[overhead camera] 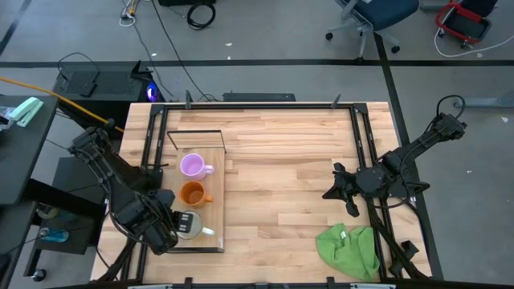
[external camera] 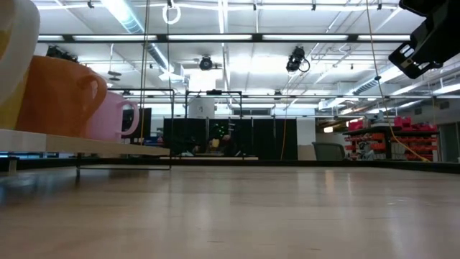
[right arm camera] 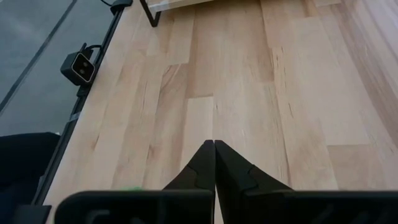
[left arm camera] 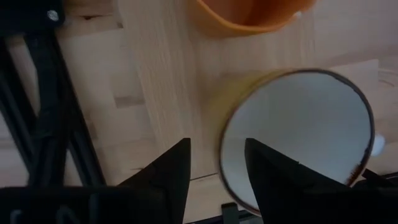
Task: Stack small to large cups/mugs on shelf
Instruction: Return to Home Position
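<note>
Three mugs stand upright in a row on the light-wood shelf (overhead camera: pixel 215 181) at the table's left: purple (overhead camera: pixel 191 165) farthest, orange (overhead camera: pixel 192 193) in the middle, white (overhead camera: pixel 193 227) nearest. In the low view they show as white (external camera: pixel 14 65), orange (external camera: pixel 61 97) and purple (external camera: pixel 115 115). My left gripper (left arm camera: pixel 216 167) is open and points down over the white mug (left arm camera: pixel 298 137). One finger is above the mug's opening (left arm camera: pixel 222 155) and one above the outside of its rim, with a gap showing on both sides. My right gripper (right arm camera: pixel 214 155) is shut and empty above the table's right half (overhead camera: pixel 337 191).
A green cloth (overhead camera: pixel 349 250) lies at the table's near right corner. The shelf's black wire frame (overhead camera: pixel 195 132) stands at its far end. Bare wood lies between the shelf and the right arm. Black rails run along the table's left and right edges.
</note>
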You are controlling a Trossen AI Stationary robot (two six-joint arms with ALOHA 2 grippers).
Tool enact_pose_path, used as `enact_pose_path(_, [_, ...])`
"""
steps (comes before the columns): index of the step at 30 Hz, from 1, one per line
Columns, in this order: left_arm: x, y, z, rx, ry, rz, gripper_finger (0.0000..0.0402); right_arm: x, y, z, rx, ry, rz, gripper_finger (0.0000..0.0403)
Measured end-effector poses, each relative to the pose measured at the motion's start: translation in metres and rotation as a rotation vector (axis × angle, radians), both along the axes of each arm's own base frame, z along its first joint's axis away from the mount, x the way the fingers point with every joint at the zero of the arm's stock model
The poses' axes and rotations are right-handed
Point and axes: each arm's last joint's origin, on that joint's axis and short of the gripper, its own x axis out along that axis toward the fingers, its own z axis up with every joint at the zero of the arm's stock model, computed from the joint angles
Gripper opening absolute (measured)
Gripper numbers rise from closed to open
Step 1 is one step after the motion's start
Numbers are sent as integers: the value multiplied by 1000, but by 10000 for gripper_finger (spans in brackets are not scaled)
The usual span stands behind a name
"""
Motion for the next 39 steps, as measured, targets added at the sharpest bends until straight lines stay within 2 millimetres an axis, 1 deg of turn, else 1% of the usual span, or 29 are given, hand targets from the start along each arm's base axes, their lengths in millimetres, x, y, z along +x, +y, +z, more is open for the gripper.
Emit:
enact_pose_path(11, [-16, 19, 16, 3, 2, 2, 147, 0, 0, 0, -1, -1, 1, 7])
enact_pose_path(16, [-24, 30, 17, 101, 52, -28, 137, 0, 0, 0, -8, -3, 6, 7])
enact_pose_path(18, [-26, 32, 18, 128, 69, -67, 134, 0, 0, 0, -8, -3, 6, 7])
enact_pose_path(22, [-27, 37, 20, 205, -2, -178, 126, 0, 0, 0, -5, -2, 4, 7])
enact_pose_path(25, [-25, 39, 22, 296, -59, -256, 119, 0, 0, 0, -9, -4, 3, 7])
enact_pose_path(31, [-20, 43, 25, 544, -162, -445, 104, 4, -3, 4, -34, -82, -127, 7])
enact_pose_path(35, [-20, 43, 25, 588, -168, -490, 97, 6, -3, 8, -25, -130, -185, 7])
enact_pose_path(39, [-17, 37, 26, 560, -218, -525, 96, 6, -4, 9, 9, -150, -244, 7])
